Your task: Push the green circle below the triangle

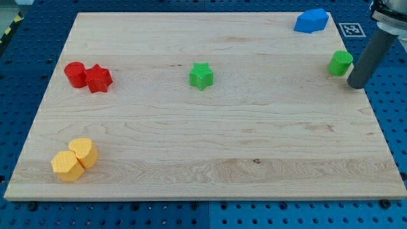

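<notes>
Wooden board (pixel 210 146) (pale): red, green, blue, yellow blocks.

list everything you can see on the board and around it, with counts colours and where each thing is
green circle: 1, green, view's right edge of the board, upper part
green star: 1, green, upper middle of the board
blue block: 1, blue, view's top right corner, shape unclear
red circle: 1, red, view's upper left, touching the red star
red star: 1, red, just to the view's right of the red circle
yellow blocks: 2, yellow, view's bottom left, touching each other
wooden board: 1, light wood, fills most of the view
pegboard: 1, blue with holes, under and around the board
my tip: 1, dark rod end, just to the view's right of the green circle, slightly lower
</notes>
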Controlling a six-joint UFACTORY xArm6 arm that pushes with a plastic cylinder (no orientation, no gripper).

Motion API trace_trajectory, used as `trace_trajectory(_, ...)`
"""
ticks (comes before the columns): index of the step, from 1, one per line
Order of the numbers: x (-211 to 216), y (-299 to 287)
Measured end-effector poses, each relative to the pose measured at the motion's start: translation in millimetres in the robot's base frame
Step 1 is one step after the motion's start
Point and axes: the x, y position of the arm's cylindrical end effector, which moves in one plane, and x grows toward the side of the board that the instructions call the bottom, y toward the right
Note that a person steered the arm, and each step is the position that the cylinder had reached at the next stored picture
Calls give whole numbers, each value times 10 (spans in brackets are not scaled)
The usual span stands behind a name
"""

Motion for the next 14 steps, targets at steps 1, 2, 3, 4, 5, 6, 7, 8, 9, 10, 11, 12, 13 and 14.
trace_trajectory(1,-202,0)
trace_trajectory(2,-395,-7)
trace_trajectory(3,-514,-50)
trace_trajectory(4,-641,-243)
trace_trajectory(5,-680,-470)
trace_trajectory(6,-704,-602)
trace_trajectory(7,-781,-607)
trace_trajectory(8,-892,-607)
trace_trajectory(9,-1038,-607)
trace_trajectory(10,-1098,-562)
trace_trajectory(11,-830,-561)
trace_trajectory(12,-493,-824)
trace_trajectory(13,-808,-1485)
trace_trajectory(14,-903,-2413)
